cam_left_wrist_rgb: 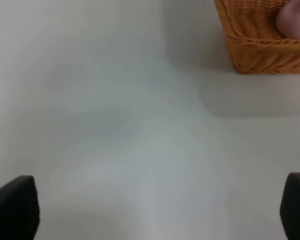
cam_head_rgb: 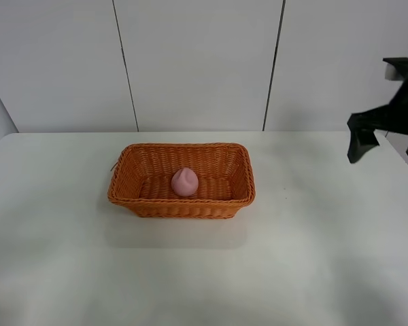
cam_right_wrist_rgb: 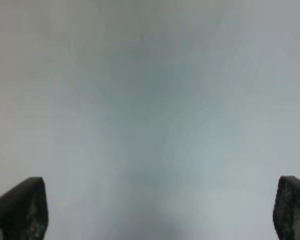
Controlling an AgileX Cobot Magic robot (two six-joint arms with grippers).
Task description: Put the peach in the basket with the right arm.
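The pink peach (cam_head_rgb: 185, 182) lies inside the orange-brown wicker basket (cam_head_rgb: 190, 207) at the middle of the white table. In the left wrist view a corner of the basket (cam_left_wrist_rgb: 255, 50) shows, with the peach (cam_left_wrist_rgb: 295, 20) behind its rim. My right gripper (cam_head_rgb: 384, 153) hangs raised at the table's far right, well away from the basket, open and holding nothing. In the right wrist view the gripper (cam_right_wrist_rgb: 155, 210) has its fingers (cam_right_wrist_rgb: 20, 210) wide apart over bare tabletop. My left gripper (cam_left_wrist_rgb: 154, 207) is also open and empty, off the basket's side; the exterior view does not show it.
The white table (cam_head_rgb: 313, 258) meets a panelled white wall (cam_head_rgb: 197, 68) at the back. Nothing but the basket stands on it.
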